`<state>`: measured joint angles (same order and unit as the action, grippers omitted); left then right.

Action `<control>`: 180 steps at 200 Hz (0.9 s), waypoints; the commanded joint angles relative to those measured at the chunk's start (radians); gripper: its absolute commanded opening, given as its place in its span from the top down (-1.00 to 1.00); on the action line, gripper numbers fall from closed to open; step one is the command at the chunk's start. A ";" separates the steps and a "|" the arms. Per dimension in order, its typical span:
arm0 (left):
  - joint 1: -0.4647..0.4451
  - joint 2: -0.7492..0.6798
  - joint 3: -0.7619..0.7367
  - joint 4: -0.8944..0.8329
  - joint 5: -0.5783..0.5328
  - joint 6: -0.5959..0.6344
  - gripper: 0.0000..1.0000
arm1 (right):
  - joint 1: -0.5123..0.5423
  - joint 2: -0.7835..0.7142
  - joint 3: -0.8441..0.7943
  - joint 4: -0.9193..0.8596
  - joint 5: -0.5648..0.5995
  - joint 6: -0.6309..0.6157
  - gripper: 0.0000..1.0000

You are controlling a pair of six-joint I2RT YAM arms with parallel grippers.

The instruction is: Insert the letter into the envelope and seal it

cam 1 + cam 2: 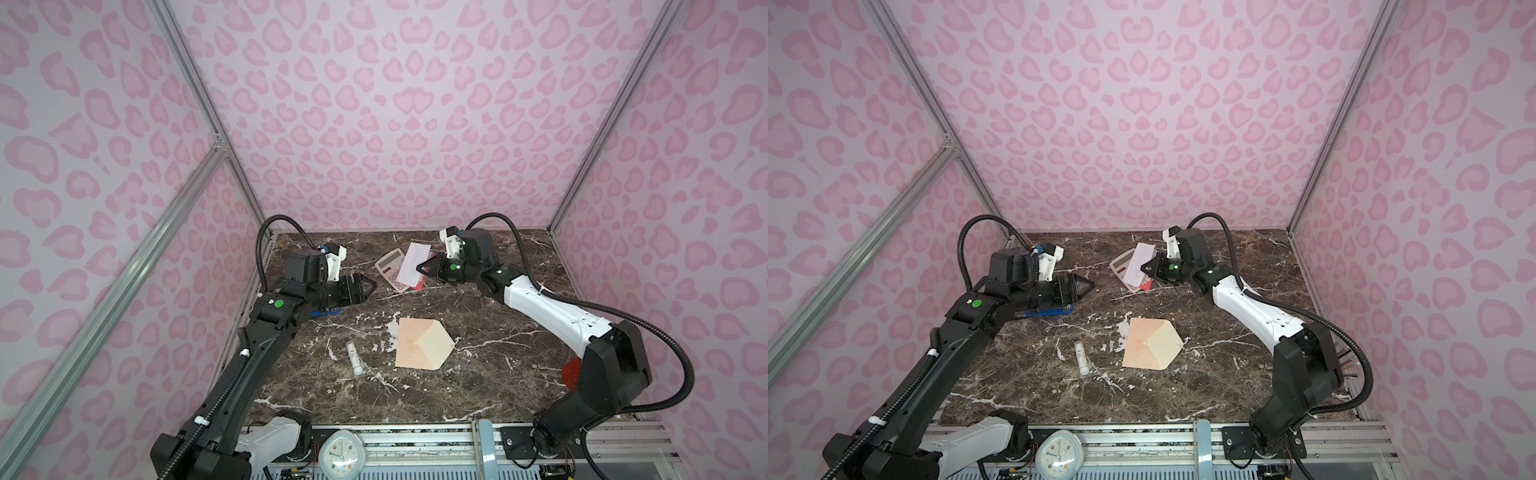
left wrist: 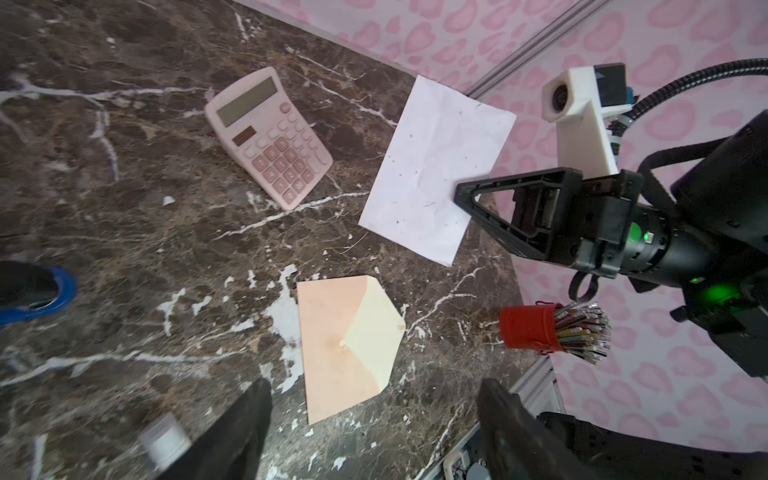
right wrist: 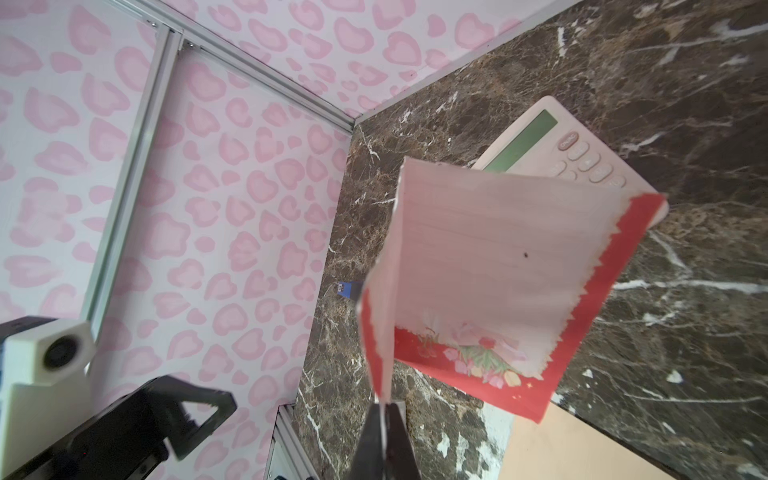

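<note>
Dark brown marble with white veining forms the table (image 1: 478,374), boxed in by pink heart-patterned walls.

**State.** My right end effector (image 1: 420,268) is fully closed on one long edge of the letter (image 1: 409,262), a flat rectangular paper sheet with a pale patterned face and red edging. The sheet is clear of the table, partly over the pink plastic calculator (image 1: 388,270). My left end effector (image 1: 371,286) hovers beside the calculator with its jaws wide apart, holding nothing. The peach-beige paper envelope (image 1: 419,343) with a cream pointed flap lies flat and unrestrained, well apart from the calculator.

**Orientation.** The letter's plain white back faces up and its patterned face looks down. Its long axis lies crosswise to my fingers and at a slant to the calculator's long axis. The right wrist view shows the sheet curled over near the grip.

**Hazards.**
- The grip takes only a thin margin, so a fast swing could probably pull the sheet free.
- The curled, limp edge may catch on the envelope mouth and crumple.
- With nothing pinning the envelope, insertion force would likely slide it.
- A low sweep could strike the calculator.
</note>
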<state>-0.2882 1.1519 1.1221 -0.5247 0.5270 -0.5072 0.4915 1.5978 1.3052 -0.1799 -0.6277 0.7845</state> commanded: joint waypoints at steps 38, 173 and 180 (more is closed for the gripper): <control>0.000 0.162 -0.044 0.562 0.257 -0.246 -0.57 | -0.031 -0.043 0.065 -0.139 -0.258 -0.105 1.00; -0.036 0.410 0.021 0.930 0.401 -0.431 -0.38 | -0.037 -0.117 0.015 -0.028 -0.287 0.008 1.00; -0.037 0.412 0.023 0.939 0.408 -0.440 -0.35 | -0.036 -0.117 0.013 -0.025 -0.285 0.011 1.00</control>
<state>-0.3229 1.5574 1.1355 0.2943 0.8860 -0.8989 0.4564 1.4845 1.3296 -0.2611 -0.9157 0.7662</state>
